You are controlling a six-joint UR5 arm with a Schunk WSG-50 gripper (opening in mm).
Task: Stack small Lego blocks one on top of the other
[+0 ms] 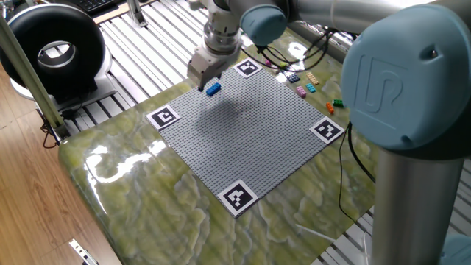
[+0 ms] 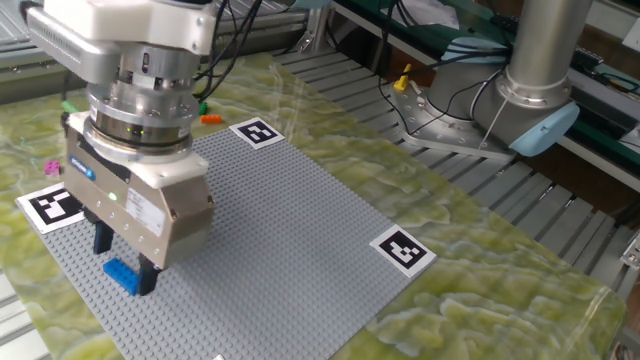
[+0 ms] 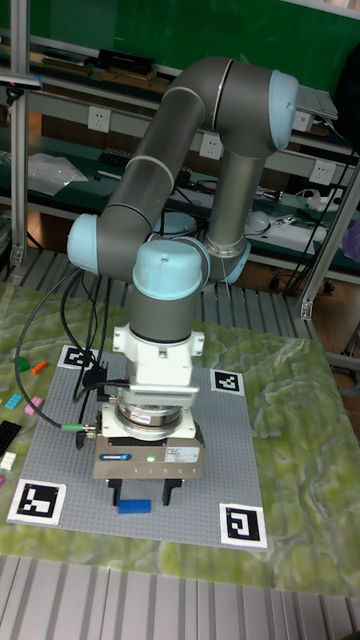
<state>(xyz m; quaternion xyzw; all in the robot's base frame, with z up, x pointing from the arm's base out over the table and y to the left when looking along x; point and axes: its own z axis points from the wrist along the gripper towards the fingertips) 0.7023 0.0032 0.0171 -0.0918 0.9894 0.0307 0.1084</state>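
Observation:
A small blue Lego block (image 2: 120,276) lies alone on the grey studded baseplate (image 2: 290,230), near the plate's edge. In one fixed view the blue block (image 1: 212,89) sits at the plate's far left side, and the tall view shows the blue block (image 3: 133,506) at the front. My gripper (image 2: 125,258) hangs just above it, open, with the dark fingertips (image 2: 102,238) clear of the block. The gripper (image 1: 202,81) and gripper (image 3: 142,491) hold nothing. Loose small blocks, pink (image 1: 302,93), cyan (image 1: 311,87) and orange (image 1: 330,107), lie off the plate.
Black-and-white marker tags (image 1: 163,117) mark the baseplate's corners. More loose blocks lie left of the plate in the tall view, such as green (image 3: 22,362) and orange (image 3: 39,367). A black round device (image 1: 51,48) stands at the back left, and cables (image 1: 324,62) run behind the plate.

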